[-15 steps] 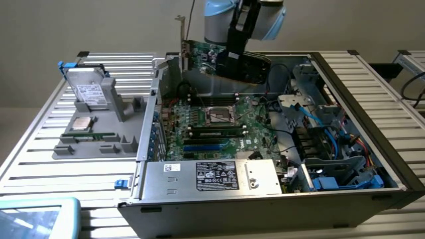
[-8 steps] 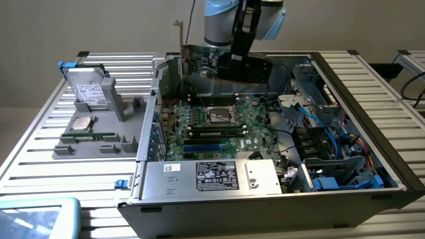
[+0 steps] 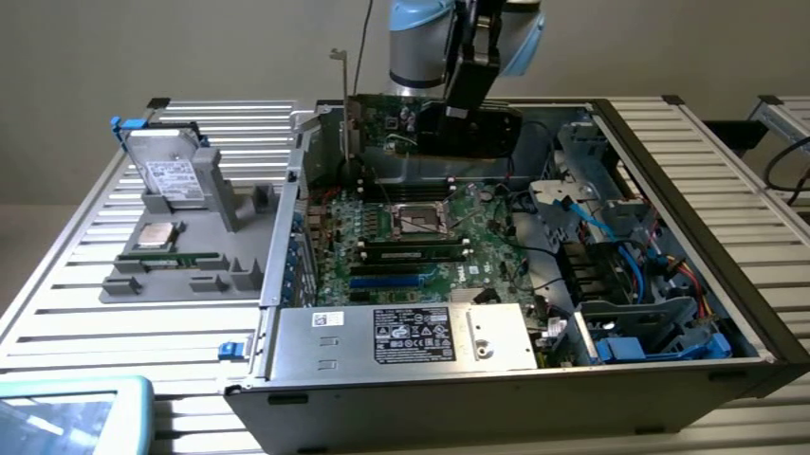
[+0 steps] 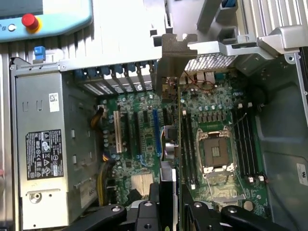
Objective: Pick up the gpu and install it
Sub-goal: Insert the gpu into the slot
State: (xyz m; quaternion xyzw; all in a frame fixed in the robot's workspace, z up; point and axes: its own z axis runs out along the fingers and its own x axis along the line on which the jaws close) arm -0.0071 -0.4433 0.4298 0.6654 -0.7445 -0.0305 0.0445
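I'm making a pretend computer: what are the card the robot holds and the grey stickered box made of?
The gpu looks like a green circuit board, probably fibreglass, with a bare shiny metal bracket at its end. The grey box seems dull sheet metal: folded edges, punched holes.

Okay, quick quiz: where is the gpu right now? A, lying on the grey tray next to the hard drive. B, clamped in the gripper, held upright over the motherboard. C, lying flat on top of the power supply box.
B: the gripper is closed on the gpu, which hangs upright over the motherboard inside the open case, its metal bracket pointing up.
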